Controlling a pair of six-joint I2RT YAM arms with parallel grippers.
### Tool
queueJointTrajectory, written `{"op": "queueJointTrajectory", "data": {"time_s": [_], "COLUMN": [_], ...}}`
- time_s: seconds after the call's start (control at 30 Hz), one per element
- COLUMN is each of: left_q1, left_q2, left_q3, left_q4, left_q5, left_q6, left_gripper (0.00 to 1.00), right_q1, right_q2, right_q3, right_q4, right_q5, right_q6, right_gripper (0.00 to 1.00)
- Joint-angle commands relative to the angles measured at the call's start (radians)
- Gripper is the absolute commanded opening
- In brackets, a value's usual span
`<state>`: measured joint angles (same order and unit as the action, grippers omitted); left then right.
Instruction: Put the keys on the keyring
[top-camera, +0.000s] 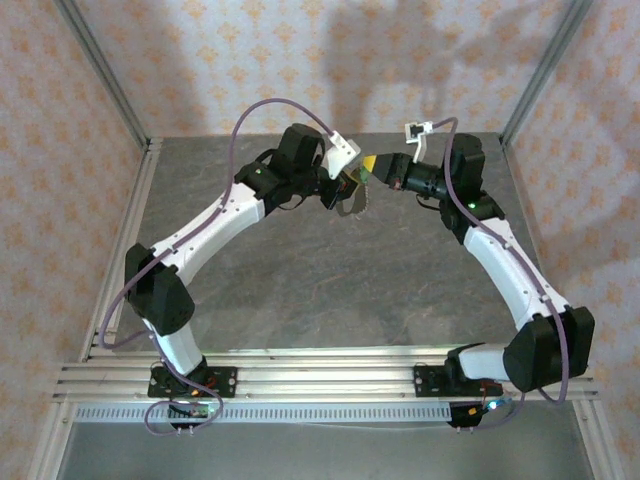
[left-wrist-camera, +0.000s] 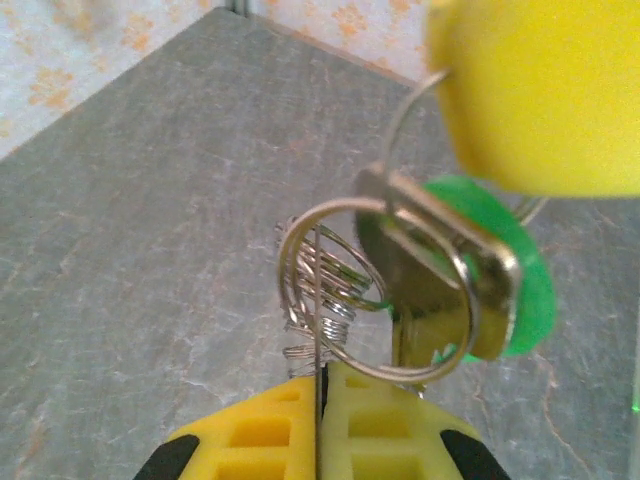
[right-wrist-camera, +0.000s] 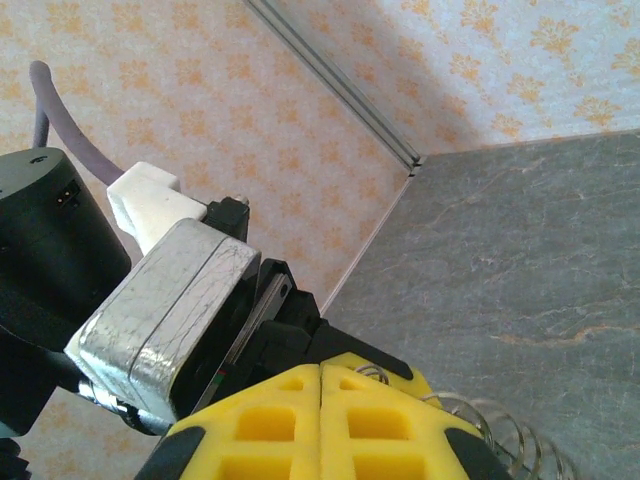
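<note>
Grey table (top-camera: 330, 290), threading attempt in mid-air.
Left gripper (left-wrist-camera: 320, 390) pinching keyring (left-wrist-camera: 318, 285), right gripper (right-wrist-camera: 320, 380) shut by key (left-wrist-camera: 450, 290); slip likely, wire thin.

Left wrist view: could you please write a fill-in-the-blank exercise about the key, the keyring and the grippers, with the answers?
The key has a ___ plastic head. The fingers of the left gripper and the right gripper are ___ in colour. The key and the keyring are held ___ the grey table, not lying on it.
Missing words: green; yellow; above.
</note>
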<state>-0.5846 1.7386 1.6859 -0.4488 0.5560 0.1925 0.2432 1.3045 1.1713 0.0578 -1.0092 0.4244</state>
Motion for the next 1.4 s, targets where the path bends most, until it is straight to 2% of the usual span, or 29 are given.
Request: {"op": "queueJointTrajectory", "data": {"time_s": [0.0, 0.1, 0.23, 0.27, 0.3, 0.33, 0.4, 0.6, 0.77, 1.1, 1.37], "left_q1": [-0.001, -0.001, -0.010, -0.017, -0.025, -0.032, -0.050, -0.075, -0.076, -0.075, -0.075], "left_q2": [-0.088, -0.147, -0.203, -0.214, -0.223, -0.232, -0.245, -0.267, -0.269, -0.304, -0.327], "left_q3": [-0.058, -0.129, -0.179, -0.183, -0.186, -0.189, -0.189, -0.189, -0.177, -0.191, -0.201], "left_q4": [0.098, 0.205, 0.292, 0.302, 0.311, 0.317, 0.327, 0.354, 0.342, 0.335, 0.375], "left_q5": [-0.152, -0.230, -0.270, -0.279, -0.285, -0.295, -0.312, -0.275, -0.195, -0.065, 0.047], "left_q6": [-0.015, -0.035, -0.043, -0.038, -0.028, -0.021, 0.007, 0.033, 0.014, -0.052, -0.140], "left_gripper": [0.00, 0.00, 0.00, 0.00, 0.00, 0.00, 0.00, 0.00, 0.00, 0.00, 0.00], "right_q1": [-0.002, -0.002, -0.003, -0.002, -0.003, -0.003, -0.003, -0.005, -0.004, -0.001, 0.026], "right_q2": [-0.073, -0.103, -0.147, -0.157, -0.168, -0.179, -0.206, -0.250, -0.269, -0.300, -0.401], "right_q3": [-0.017, -0.055, -0.113, -0.130, -0.145, -0.157, -0.180, -0.205, -0.206, -0.240, -0.338], "right_q4": [0.035, 0.052, 0.080, 0.090, 0.093, 0.093, 0.086, 0.132, 0.224, 0.373, 0.411], "right_q5": [-0.002, 0.007, 0.018, 0.021, 0.028, 0.037, 0.072, 0.168, 0.205, 0.107, 0.061], "right_q6": [-0.010, 0.006, 0.035, 0.044, 0.052, 0.053, 0.052, 0.119, 0.192, 0.285, 0.293], "right_gripper": [0.00, 0.00, 0.00, 0.06, 0.22, 0.31, 0.40, 0.42, 0.42, 0.49, 0.50]}}
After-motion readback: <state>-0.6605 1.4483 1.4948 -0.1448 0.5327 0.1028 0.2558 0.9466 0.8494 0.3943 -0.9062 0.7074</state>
